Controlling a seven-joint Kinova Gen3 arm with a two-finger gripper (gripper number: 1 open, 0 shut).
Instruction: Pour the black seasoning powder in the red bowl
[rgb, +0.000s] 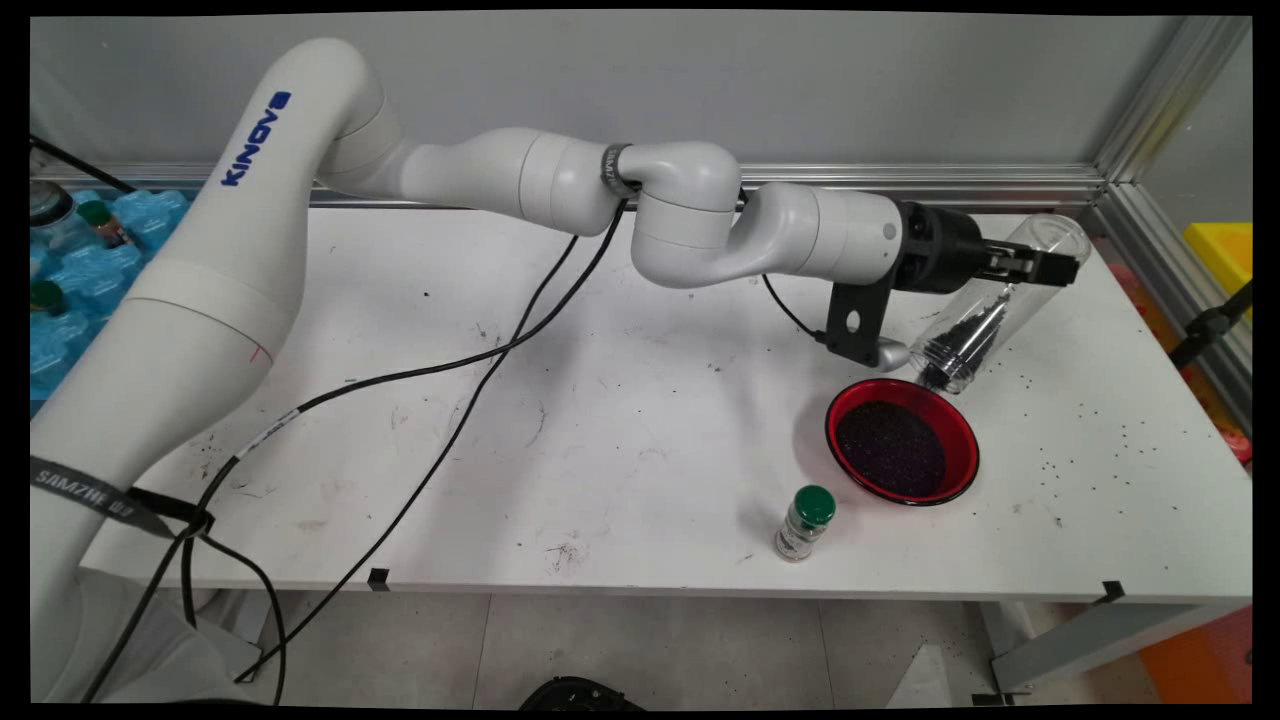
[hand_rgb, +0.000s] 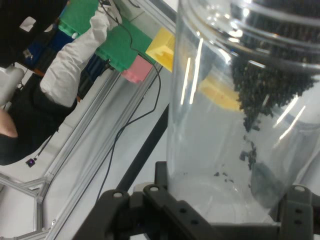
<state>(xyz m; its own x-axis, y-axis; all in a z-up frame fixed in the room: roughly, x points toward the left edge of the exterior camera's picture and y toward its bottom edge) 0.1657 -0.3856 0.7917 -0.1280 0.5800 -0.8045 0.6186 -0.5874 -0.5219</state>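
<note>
A clear plastic jar (rgb: 1000, 300), tipped mouth-down toward the near side of the surface (rgb: 600, 420), is clamped between the two fingers of the black hand (rgb: 1035, 265) at the right end of the white arm (rgb: 700, 225). Dark granules (rgb: 960, 345) have slid along the jar's lower wall and bunched at its open mouth, which hangs just above the far rim of a red bowl (rgb: 902, 441) already holding a bed of the same dark granules. In the hand view the jar (hand_rgb: 240, 115) fills most of the frame, its base seated between the fingers (hand_rgb: 300, 210) and the granules (hand_rgb: 270, 85) piled toward the far end, with a few grains clinging to the wall.

Just beside the bowl, on its near left, stands a small bottle with a green cap (rgb: 806, 522). Loose grains (rgb: 1100, 440) are scattered over the surface to the right of the bowl.

The jar's mouth appears to sit over the bowl's far edge rather than its middle, so granules leaving it could well strike the rim and bounce onto the surface, adding to the scatter already there. A smooth round wall held only by two fingers could also turn or slip in the grip, throwing the stream wide.
</note>
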